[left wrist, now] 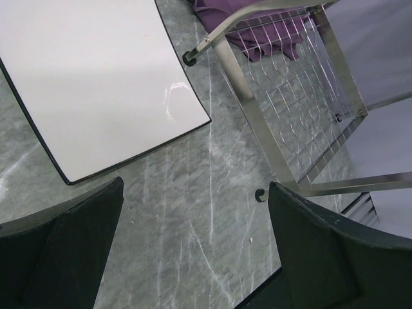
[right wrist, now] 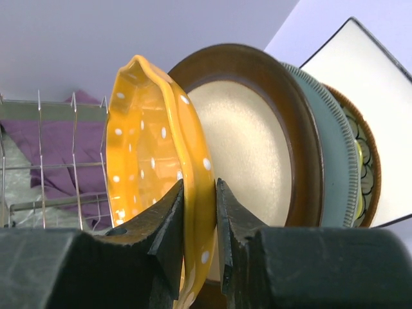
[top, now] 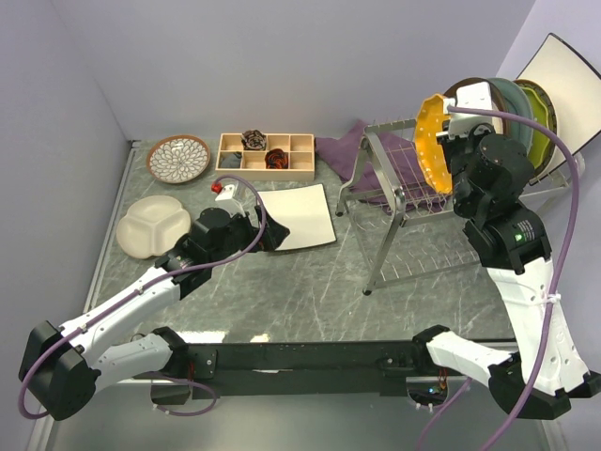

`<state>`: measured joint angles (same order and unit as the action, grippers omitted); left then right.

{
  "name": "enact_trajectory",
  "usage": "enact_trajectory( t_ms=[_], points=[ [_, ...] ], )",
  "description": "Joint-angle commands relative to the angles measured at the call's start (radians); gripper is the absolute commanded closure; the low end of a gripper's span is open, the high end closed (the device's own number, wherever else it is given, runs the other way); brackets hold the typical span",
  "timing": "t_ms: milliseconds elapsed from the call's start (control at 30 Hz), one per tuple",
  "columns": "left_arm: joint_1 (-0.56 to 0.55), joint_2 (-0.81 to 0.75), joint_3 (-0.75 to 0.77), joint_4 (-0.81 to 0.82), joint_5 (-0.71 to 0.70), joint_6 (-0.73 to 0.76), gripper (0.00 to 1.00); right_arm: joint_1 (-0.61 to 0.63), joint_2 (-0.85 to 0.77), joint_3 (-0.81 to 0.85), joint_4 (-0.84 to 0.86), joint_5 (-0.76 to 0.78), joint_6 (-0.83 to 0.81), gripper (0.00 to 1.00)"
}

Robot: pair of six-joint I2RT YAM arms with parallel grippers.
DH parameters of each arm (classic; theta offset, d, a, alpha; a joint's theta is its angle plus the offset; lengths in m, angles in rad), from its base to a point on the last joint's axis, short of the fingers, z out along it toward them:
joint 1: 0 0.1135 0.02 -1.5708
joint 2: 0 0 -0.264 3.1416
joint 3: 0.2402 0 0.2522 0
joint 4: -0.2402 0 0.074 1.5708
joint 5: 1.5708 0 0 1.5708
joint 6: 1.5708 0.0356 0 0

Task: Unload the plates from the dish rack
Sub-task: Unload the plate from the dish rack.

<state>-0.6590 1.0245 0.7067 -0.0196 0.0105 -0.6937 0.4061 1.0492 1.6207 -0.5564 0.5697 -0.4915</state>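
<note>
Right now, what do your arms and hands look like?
The left arm and right arm have white shells with black joints. The left hand and right hand are matte black with wedge-shaped fingers. A purple cable runs along each arm; the left wrist carries a red part.

Light: bright, even and diffuse; shadows on the marble table (top: 310,291) are faint and soft.
Glare: small white sheen on the white square plate (left wrist: 96,77), left wrist view.
Focus: orange scalloped plate (right wrist: 154,148) sharp; the fingers (right wrist: 168,232) of the right gripper (right wrist: 199,188) dark and soft.

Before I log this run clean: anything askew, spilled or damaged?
Nothing spilled or broken. Only the purple cloth lies crumpled against the dish rack, and the white square plate at its far end leans outward.
</note>
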Motion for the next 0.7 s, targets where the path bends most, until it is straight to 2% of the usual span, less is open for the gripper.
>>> enact_trajectory(
  t_ms=[0, 267, 567, 667],
  points=[
    [-0.004, -0.029, 0.031, 0.035, -0.006, -0.007, 0.00, 0.016, -0.054, 0.034, 0.292, -0.031, -0.082, 1.00],
    [-0.005, -0.055, 0.046, 0.043, 0.002, -0.052, 0.00, 0.017, -0.063, 0.042, 0.363, 0.004, -0.088, 1.00],
    [-0.004, -0.069, 0.074, 0.037, 0.009, -0.070, 0.01, 0.017, -0.041, 0.047, 0.358, -0.019, -0.079, 1.00],
    [-0.005, -0.061, 0.118, 0.024, 0.039, -0.069, 0.01, 0.017, -0.008, 0.120, 0.322, -0.016, -0.049, 1.00]
  ],
)
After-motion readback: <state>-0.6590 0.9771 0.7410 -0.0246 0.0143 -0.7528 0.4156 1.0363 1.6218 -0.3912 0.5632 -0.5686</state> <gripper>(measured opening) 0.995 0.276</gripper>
